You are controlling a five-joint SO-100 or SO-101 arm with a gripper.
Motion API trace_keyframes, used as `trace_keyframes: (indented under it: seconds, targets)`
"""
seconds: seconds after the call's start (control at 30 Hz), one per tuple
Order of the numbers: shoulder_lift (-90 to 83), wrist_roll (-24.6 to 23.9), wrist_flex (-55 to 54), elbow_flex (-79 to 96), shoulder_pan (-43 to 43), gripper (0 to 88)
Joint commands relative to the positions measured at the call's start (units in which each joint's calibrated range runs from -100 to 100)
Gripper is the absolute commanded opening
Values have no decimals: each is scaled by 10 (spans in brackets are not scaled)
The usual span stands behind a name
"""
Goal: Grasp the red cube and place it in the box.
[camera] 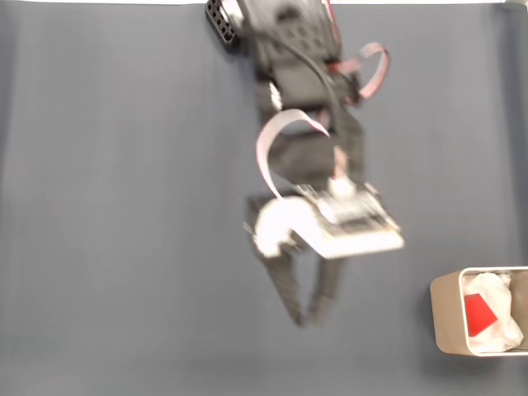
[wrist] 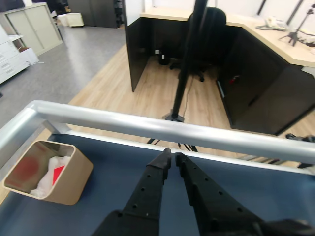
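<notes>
The red cube (camera: pixel 478 313) lies inside the beige box (camera: pixel 444 318) on its white lining, at the lower right of the fixed view. The wrist view shows the same cube (wrist: pixel 58 173) in the box (wrist: pixel 74 183) at the lower left. My gripper (camera: pixel 302 320) hangs over the blue table to the left of the box, blurred in the fixed view. Seen from the wrist, the gripper (wrist: pixel 172 156) has its black fingers closed tip to tip with nothing between them, well clear of the box.
A metal rail (wrist: pixel 162 129) runs along the table's far edge. Beyond it are an office floor, a tripod pole (wrist: pixel 187 59) and desks. The arm's ribbon cables (camera: pixel 276 144) loop above the gripper.
</notes>
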Motion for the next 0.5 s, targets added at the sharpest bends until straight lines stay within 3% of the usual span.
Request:
trace_keyframes:
  seconds: [0.0,0.47]
  targets:
    - [-155,-5,-12,115,31,0]
    - [-621,-13,-16,695,55,0]
